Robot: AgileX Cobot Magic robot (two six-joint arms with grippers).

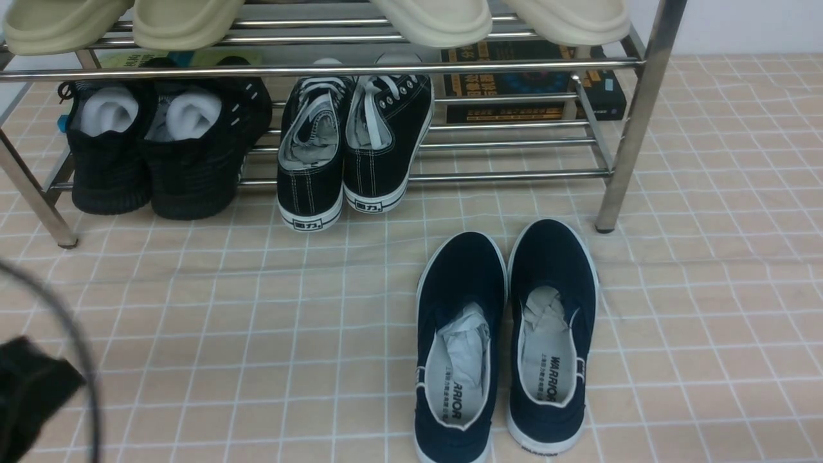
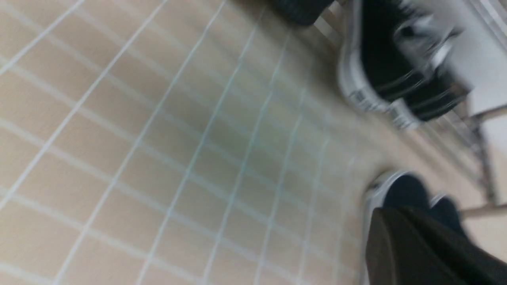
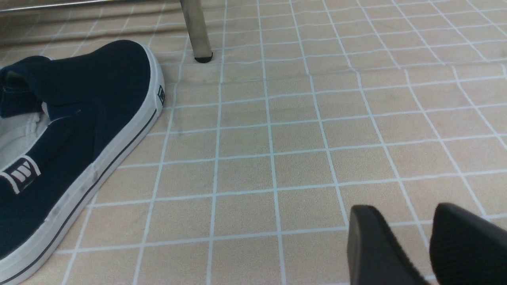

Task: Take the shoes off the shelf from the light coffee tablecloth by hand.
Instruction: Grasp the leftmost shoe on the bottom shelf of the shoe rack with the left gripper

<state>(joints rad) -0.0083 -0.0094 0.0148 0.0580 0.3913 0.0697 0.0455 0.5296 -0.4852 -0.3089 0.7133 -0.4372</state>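
The shoes (image 1: 161,148), all-black knit sneakers with white paper stuffing, stand heels-out at the left end of the lower tier of the shelf (image 1: 321,69). The shelf stands on the tablecloth (image 1: 257,321). A black part of my left arm (image 1: 32,392) shows at the lower left corner, well short of the shoes. In the blurred left wrist view my left gripper (image 2: 396,215) hangs over the cloth, no gap shows between its fingers, and one sneaker's heel (image 2: 301,10) lies at the frame edge. My right gripper (image 3: 414,209) is out of the front view; it is low over bare cloth, slightly open and empty.
Black canvas lace-ups (image 1: 353,148) sit beside the shoes on the lower tier. Navy slip-ons (image 1: 505,341) lie on the cloth in front of the shelf, left of my right gripper (image 3: 75,130). Beige slippers (image 1: 186,22) fill the top tier. A shelf leg (image 3: 196,31) stands nearby.
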